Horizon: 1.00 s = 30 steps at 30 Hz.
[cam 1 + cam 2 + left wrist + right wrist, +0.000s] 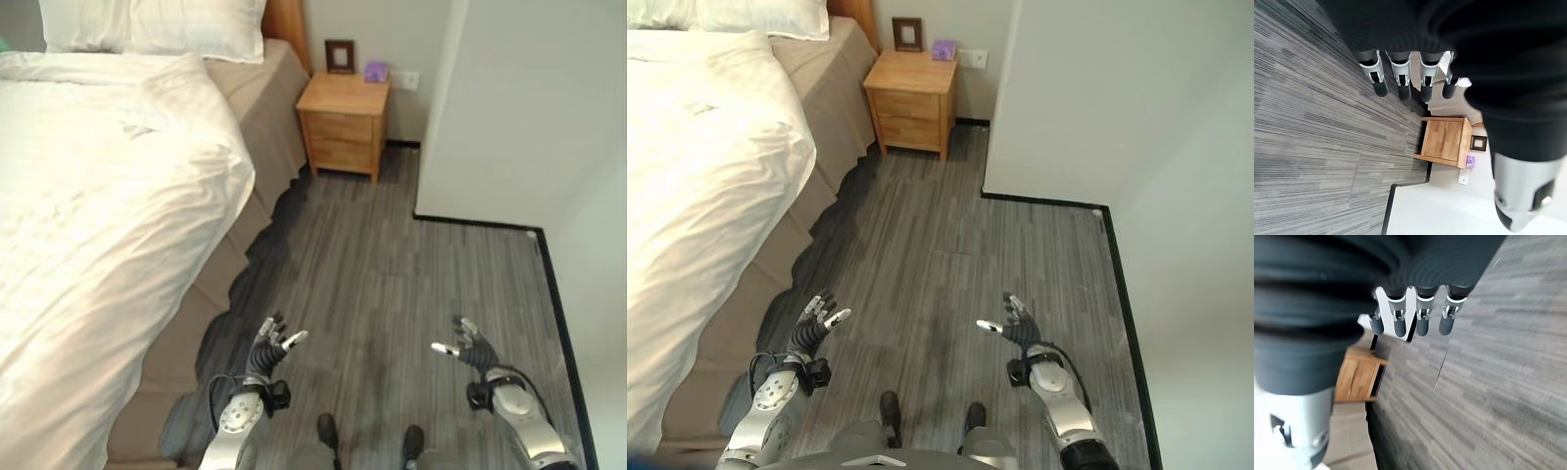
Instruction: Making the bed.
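Both hands hang empty over the grey floor (392, 274) beside the bed (245, 127), the left hand (271, 345) nearer it, the right hand (468, 345) farther out, fingers loosely spread. A white duvet (108, 206) lies rumpled across the bed, pillows (157, 24) at its head; straightening appears not yet begun. A wooden nightstand (343, 122) stands beyond the bed; nothing blocks the approach.

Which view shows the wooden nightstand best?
The left eye view: the nightstand stands whole beside the bed. The right eye view shows it similarly; both wrist views catch it small beyond the fingers.
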Motion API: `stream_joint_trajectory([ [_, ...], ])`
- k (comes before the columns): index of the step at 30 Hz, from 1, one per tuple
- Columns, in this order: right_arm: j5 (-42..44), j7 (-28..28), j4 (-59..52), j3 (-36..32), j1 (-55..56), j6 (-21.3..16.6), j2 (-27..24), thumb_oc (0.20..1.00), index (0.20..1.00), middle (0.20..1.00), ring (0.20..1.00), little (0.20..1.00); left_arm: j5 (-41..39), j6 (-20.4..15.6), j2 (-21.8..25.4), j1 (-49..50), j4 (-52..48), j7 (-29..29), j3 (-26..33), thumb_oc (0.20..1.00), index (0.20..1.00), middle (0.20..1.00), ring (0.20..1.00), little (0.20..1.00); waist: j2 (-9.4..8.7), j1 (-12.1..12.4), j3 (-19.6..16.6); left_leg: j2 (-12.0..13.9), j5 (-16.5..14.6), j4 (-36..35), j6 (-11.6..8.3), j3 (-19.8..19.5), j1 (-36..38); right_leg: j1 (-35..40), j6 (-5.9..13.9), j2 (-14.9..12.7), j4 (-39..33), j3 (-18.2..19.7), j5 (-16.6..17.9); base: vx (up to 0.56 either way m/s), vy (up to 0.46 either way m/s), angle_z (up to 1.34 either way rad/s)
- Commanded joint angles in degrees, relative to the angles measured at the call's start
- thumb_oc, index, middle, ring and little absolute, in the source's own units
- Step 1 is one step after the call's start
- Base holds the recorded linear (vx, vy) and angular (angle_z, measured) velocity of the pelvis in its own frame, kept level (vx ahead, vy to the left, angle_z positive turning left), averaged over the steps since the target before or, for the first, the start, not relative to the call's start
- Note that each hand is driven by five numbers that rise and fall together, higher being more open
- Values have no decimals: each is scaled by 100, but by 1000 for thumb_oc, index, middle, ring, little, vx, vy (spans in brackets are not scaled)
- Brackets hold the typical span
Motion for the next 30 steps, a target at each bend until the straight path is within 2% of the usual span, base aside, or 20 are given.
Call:
stream_joint_trajectory([
  [1,-333,10,-432,134,-335,-276,-87,1000,1000,1000,1000,1000,323,-211,237,-484,119,47,50,1000,1000,1000,1000,1000,-295,33,-285,115,-546,954,-54,270,369,118,384,-553,301,-680,-99,3,-203,-1],
  [3,-429,19,-521,148,-434,-317,-216,1000,1000,1000,1000,1000,340,-245,265,-502,-21,-13,26,1000,1000,1000,1000,1000,-310,94,-187,293,-299,1801,-216,186,44,307,271,-474,69,-682,-141,-16,-216,-12],
  [5,-491,-59,-726,184,-634,-395,-378,1000,1000,1000,1000,1000,307,-325,260,-574,-80,78,121,1000,1000,1000,1000,1000,-362,323,51,519,443,2962,-524,-75,-553,535,69,-400,-141,-697,-198,-5,-225,-35],
  [7,-499,-60,-764,182,-635,-399,-387,1000,1000,1000,1000,1000,317,-338,249,-582,-95,111,143,1000,1000,1000,1000,1000,-389,333,91,546,421,3107,-503,-22,-688,585,52,-401,-177,-708,-235,47,-131,-31],
  [8,-518,-73,-815,175,-644,-411,-421,1000,1000,1000,1000,1000,316,-351,223,-579,-127,164,165,1000,1000,1000,1000,1000,-395,364,102,497,339,3047,-451,10,-794,630,55,-396,-199,-693,-268,141,-110,-3],
  [10,-587,-106,-840,195,-671,-428,-439,1000,1000,1000,1000,1000,379,-387,155,-529,-254,288,221,1000,1000,1000,1000,1000,-384,471,71,188,12,2706,-258,41,-1087,707,107,-392,-202,-616,-340,193,-33,7],
  [12,-608,-100,-828,190,-700,-483,-462,1000,1000,1000,1000,1000,480,-432,140,-476,-384,333,272,1000,1000,1000,1000,1000,-326,582,11,29,-16,2079,-118,176,-1305,792,167,-251,-229,-541,-441,295,24,9],
  [14,-583,-157,-755,153,-775,-583,-475,1000,1000,1000,1000,1000,596,-457,102,-432,-525,394,290,1000,1000,1000,1000,1000,-166,706,-70,291,646,817,-152,768,-1444,1081,271,-30,-231,-563,-647,459,106,13],
  [15,-581,-158,-746,154,-781,-589,-476,1000,1000,1000,1000,1000,598,-455,100,-432,-527,396,290,1000,1000,1000,1000,1000,-179,719,-54,259,700,715,-153,795,-1374,1097,276,-52,-227,-552,-654,418,95,-4],
  [17,-510,-167,-682,187,-823,-627,-464,1000,1000,1000,1000,1000,564,-486,109,-427,-585,400,300,1000,1000,1000,1000,1000,-194,773,-102,421,925,257,-185,1085,-1504,1323,374,-78,-219,-650,-748,366,92,-17],
  [19,-488,-142,-632,238,-841,-603,-449,1000,1000,1000,1000,1000,512,-504,142,-409,-634,440,336,1000,1000,1000,1000,1000,-217,896,-198,649,1071,248,-232,1117,-1684,1542,481,-120,-226,-669,-775,480,137,-10],
  [22,-565,-84,-592,331,-853,-568,-282,1000,1000,1000,1000,1000,481,-492,259,-268,-640,469,425,1000,1000,1000,1000,1000,-354,1047,-340,571,1198,243,-104,1053,-1497,1756,669,-317,41,-599,-813,577,178,-22],
  [23,-594,-115,-556,348,-850,-552,-208,1000,1000,1000,1000,1000,486,-460,305,-283,-596,498,416,1000,1000,1000,1000,1000,-462,1126,-372,477,1181,262,-17,1033,-1473,1732,741,-444,371,-532,-631,443,231,-37],
  [24,-552,-150,-533,363,-804,-538,-66,1000,1000,1000,1000,1000,485,-386,417,-354,-509,535,334,1000,1000,1000,1000,1000,-653,1133,-360,217,955,305,236,1043,-1378,1438,946,-755,1302,-354,-36,434,236,-27],
  [25,-553,-151,-533,362,-804,-539,-60,1000,1000,1000,1000,1000,484,-387,422,-355,-507,536,333,1000,1000,1000,1000,1000,-671,1145,-369,201,944,307,248,1063,-1384,1411,962,-783,1330,-337,-47,513,338,-12],
  [26,-502,-138,-525,402,-739,-534,70,1000,1000,1000,1000,1000,547,-299,535,-448,-424,528,247,1000,1000,1000,1000,1000,-731,1061,-323,25,558,431,474,1119,-1160,1052,1100,-1042,2363,-309,904,257,175,9],
  [27,-503,-138,-528,401,-738,-533,72,1000,1000,1000,1000,1000,547,-298,537,-449,-424,529,247,1000,1000,1000,1000,1000,-738,1070,-327,22,551,437,480,1130,-1166,1035,1100,-1054,2381,-297,898,408,276,29],
  [28,-504,-133,-582,415,-736,-520,103,1000,1000,1000,1000,1000,563,-275,562,-473,-424,506,212,1000,1000,1000,1000,1000,-661,1017,-305,32,431,489,545,1133,-1040,812,1100,-1129,2783,-303,1359,343,223,40],
  [29,-515,-131,-581,456,-745,-508,141,1000,1000,1000,1000,1000,593,-245,608,-519,-392,497,158,1000,1000,1000,1000,1000,-614,896,-272,-45,250,438,608,1158,-734,584,1100,-1383,3050,-475,1579,545,308,50],
  [30,-537,-127,-605,475,-754,-484,175,1000,1000,1000,1000,1000,601,-217,652,-564,-417,469,158,1000,1000,1000,1000,1000,-556,804,-228,-66,130,359,618,1157,-487,353,1100,-1586,3150,-587,1631,583,266,40],
])
